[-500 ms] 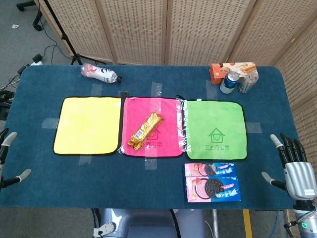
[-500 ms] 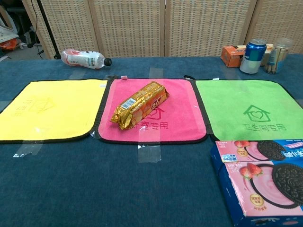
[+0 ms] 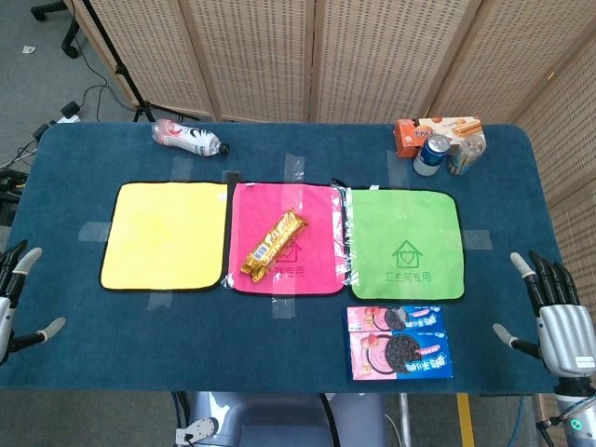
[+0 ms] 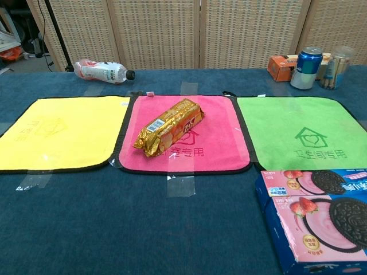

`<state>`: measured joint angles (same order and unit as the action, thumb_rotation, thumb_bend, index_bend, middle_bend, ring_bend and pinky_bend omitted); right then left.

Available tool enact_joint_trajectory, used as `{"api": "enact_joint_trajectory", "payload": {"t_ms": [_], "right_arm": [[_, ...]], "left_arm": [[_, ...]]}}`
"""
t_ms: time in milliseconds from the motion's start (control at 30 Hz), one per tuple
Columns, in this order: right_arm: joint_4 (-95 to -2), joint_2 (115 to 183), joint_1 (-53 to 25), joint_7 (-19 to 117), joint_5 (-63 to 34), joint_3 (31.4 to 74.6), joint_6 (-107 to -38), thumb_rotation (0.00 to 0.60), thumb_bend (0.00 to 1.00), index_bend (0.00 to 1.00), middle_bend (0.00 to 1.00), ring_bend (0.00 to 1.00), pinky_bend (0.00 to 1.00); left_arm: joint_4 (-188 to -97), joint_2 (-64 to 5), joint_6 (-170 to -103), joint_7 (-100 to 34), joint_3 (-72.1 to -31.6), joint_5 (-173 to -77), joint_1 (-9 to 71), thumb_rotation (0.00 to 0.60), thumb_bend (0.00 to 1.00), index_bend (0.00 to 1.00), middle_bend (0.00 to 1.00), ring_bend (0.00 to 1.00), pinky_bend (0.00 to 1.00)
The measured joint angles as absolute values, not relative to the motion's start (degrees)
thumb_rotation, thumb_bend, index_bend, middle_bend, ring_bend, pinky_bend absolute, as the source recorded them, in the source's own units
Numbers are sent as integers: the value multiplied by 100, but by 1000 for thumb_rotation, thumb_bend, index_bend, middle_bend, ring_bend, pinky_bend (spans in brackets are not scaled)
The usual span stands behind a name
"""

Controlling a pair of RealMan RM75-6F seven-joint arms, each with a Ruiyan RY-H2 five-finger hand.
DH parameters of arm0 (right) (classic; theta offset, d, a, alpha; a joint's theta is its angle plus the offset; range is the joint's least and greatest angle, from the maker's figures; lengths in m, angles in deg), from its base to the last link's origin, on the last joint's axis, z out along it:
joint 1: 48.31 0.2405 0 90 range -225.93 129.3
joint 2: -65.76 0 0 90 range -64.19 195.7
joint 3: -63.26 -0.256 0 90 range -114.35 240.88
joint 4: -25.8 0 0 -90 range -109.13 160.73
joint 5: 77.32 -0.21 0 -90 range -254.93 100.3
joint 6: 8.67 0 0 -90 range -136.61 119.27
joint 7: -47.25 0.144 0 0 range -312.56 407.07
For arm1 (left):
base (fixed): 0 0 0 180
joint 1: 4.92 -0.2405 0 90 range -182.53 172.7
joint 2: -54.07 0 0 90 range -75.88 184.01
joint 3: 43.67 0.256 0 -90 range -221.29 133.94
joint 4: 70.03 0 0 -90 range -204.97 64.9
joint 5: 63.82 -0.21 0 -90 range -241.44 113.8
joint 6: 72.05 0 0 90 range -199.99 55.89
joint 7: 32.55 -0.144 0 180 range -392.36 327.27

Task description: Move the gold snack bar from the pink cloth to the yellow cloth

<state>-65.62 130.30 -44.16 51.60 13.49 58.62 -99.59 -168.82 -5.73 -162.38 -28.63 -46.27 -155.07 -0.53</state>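
Slightly shifted inward at nine o'clock, the left hand point(image 3: 11, 303) is spread and empty, as is the right hand point(image 3: 557, 312). Gold snack bar point(image 3: 275, 244) lies untouched on the pink cloth point(image 3: 317, 209); a reach is required before transfer to the yellow cloth point(image 3: 163, 233).

left robot hand point(image 3: 11, 298) moved slightly further into view, fingers apart
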Motion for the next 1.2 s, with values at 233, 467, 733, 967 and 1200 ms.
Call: {"api": "enact_joint_trajectory", "payload": {"t_ms": [233, 467, 733, 967, 1200], "right_arm": [[-6555, 12976, -4373, 5282, 1331, 5878, -9835, 600, 0, 0, 0, 0, 0], [-6562, 12960, -4343, 5308, 1237, 5849, -9752, 600, 0, 0, 0, 0, 0], [-6531, 12974, -4291, 5277, 1103, 5800, -9635, 600, 0, 0, 0, 0, 0], [-6508, 12979, -4254, 5291, 967, 5751, -9534, 600, 0, 0, 0, 0, 0], [-6478, 12966, -4238, 5366, 837, 5694, -9483, 600, 0, 0, 0, 0, 0]], "left_arm": [[-16520, -795, -15834, -2559, -4685, -16483, 694, 600, 1000, 70, 0, 0, 0], [-16496, -1067, -14596, -3022, -5189, -16603, 1900, 600, 1000, 168, 0, 0, 0], [-16555, -1714, -13148, -4399, -5801, -15770, 3053, 600, 1000, 383, 109, 51, 58], [-15684, -2951, -12431, -5442, -6033, -15078, 4007, 600, 1000, 418, 133, 72, 91], [-14935, -3856, -12040, -5751, -6052, -14555, 4590, 600, 1000, 418, 132, 72, 98]]}}
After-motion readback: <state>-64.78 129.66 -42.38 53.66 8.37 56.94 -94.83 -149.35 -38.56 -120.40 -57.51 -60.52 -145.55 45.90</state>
